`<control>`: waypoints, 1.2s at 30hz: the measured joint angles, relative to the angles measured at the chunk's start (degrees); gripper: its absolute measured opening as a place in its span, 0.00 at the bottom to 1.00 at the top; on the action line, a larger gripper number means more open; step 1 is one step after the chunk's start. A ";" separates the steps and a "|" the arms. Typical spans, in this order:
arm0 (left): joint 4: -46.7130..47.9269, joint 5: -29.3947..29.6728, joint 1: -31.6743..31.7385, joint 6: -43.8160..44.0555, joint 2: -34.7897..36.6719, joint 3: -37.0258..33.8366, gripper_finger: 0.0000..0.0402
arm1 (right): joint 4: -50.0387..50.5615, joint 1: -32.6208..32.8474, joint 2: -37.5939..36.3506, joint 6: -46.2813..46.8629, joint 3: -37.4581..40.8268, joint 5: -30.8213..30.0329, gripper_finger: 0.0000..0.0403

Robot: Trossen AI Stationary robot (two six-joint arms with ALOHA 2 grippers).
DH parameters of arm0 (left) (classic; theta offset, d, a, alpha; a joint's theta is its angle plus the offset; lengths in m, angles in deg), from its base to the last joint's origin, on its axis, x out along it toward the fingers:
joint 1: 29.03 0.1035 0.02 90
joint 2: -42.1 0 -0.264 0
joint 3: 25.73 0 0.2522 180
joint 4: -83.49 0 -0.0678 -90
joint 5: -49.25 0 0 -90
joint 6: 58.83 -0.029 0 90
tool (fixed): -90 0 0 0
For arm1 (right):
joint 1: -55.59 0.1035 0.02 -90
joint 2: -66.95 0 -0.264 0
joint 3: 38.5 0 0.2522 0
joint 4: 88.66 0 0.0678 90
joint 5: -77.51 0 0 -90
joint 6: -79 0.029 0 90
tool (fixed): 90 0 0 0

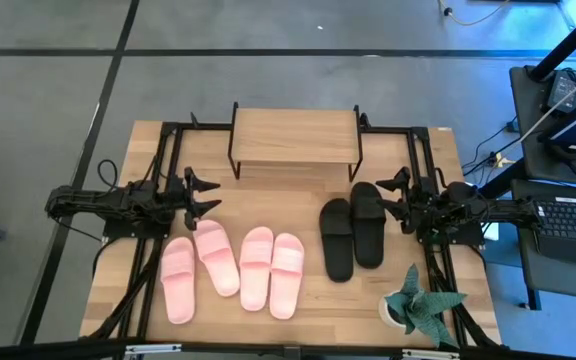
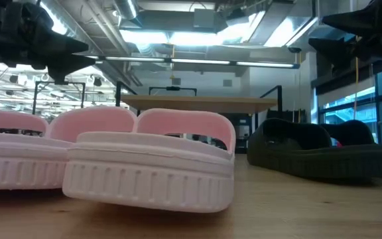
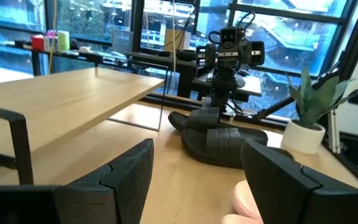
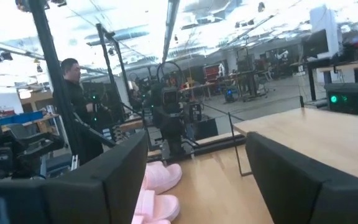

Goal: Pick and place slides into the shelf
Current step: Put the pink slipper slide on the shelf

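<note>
Seen from above: four pink slides (image 1: 230,270) lying in a loose row on the wooden table (image 1: 358,300), toward its front left, the two on the left splayed apart at the heels, the two on the right side by side and touching. Two black slides (image 1: 353,230) lying together to the right of them, just in front of the shelf's right end and overlapping slightly. Small shelf (image 1: 294,135) standing at the back middle of the table, its light top board bare.

Left gripper (image 1: 211,194) poised at the table's left side, just behind the pink row, fingers wide apart and holding nothing. Right gripper (image 1: 391,197) poised at the right side, just beside the black pair, fingers likewise spread and empty. Both arms facing each other across the table.

Potted plant (image 1: 416,305) at the front right corner, near the black pair.

From table height: pink soles (image 2: 148,176) filling the foreground, black pair (image 2: 323,151) behind to the right, shelf board (image 2: 201,101) beyond.

In the right wrist view: a person in dark clothing (image 4: 79,106) standing in the room beyond the table.
</note>
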 joint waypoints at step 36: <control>-5.92 -1.97 -0.02 -14.48 0.00 -0.01 0.59 | 3.71 0.01 39.46 -21.53 -26.06 -7.60 0.68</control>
